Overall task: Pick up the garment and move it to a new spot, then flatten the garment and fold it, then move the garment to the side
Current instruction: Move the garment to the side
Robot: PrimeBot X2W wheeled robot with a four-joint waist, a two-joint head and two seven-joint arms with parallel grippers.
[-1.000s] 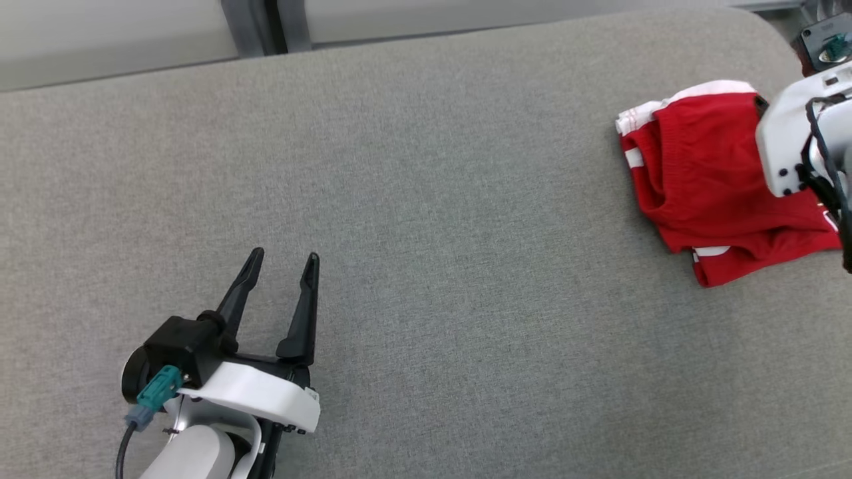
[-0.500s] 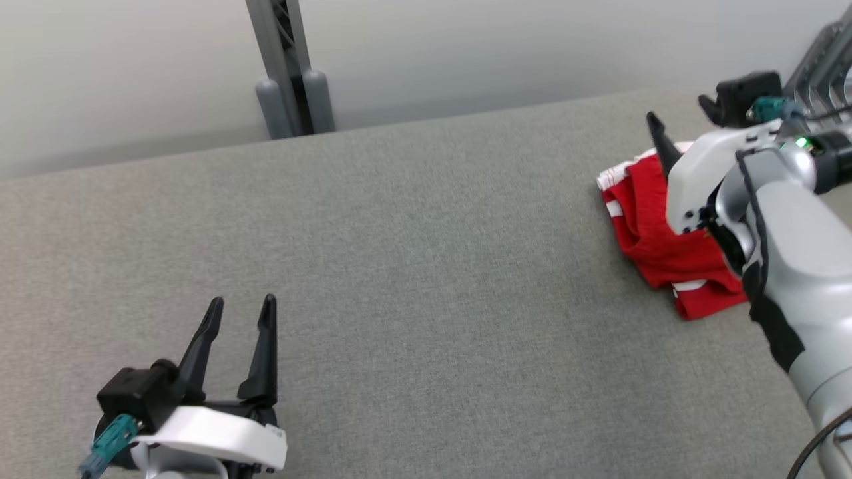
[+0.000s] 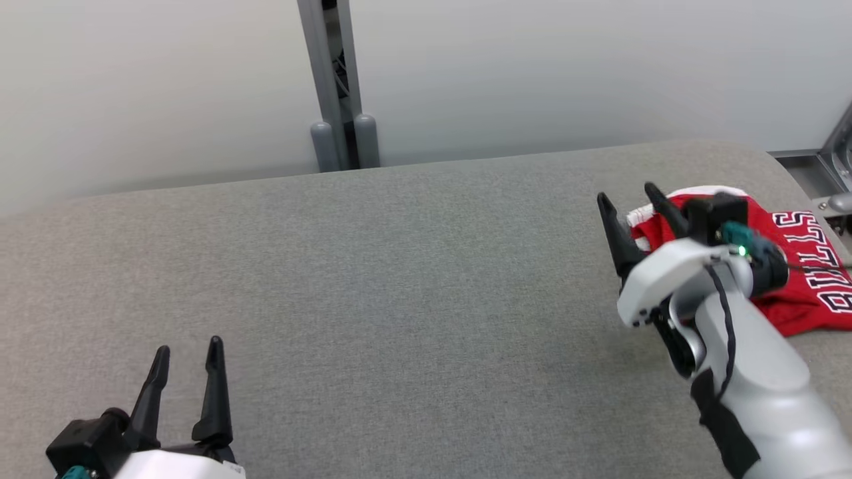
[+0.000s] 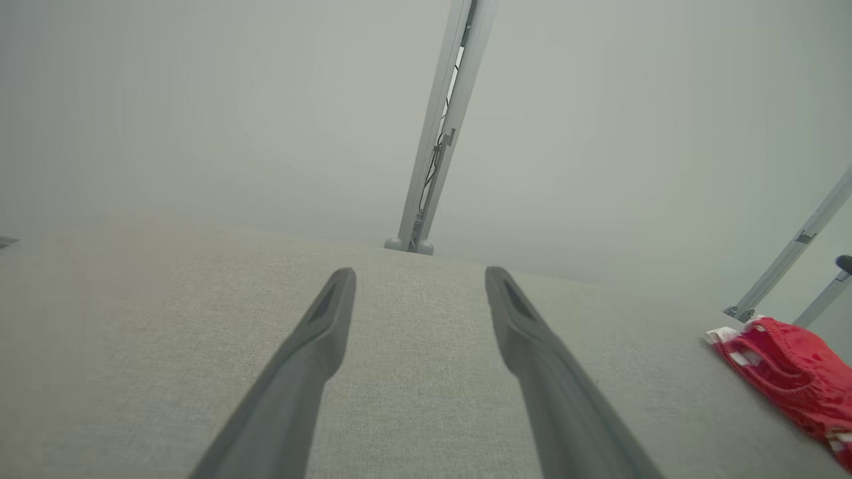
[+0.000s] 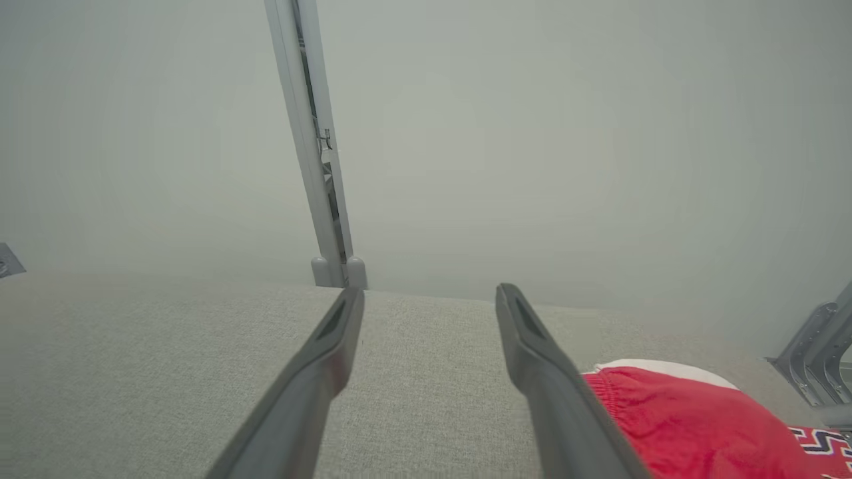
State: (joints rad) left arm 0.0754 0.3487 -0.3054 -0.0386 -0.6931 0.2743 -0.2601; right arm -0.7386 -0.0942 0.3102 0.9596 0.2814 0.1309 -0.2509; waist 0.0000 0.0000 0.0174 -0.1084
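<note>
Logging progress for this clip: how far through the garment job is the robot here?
Done, it seems: the garment lies folded in a compact bundle near the right end of the table. In hand: nothing; the left tool and right tool are both open and empty. Left: apparently nothing, unless the fold needs tidying.

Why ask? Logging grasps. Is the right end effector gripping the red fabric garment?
No, the right end effector is open, empty, beside the red fabric garment.
</note>
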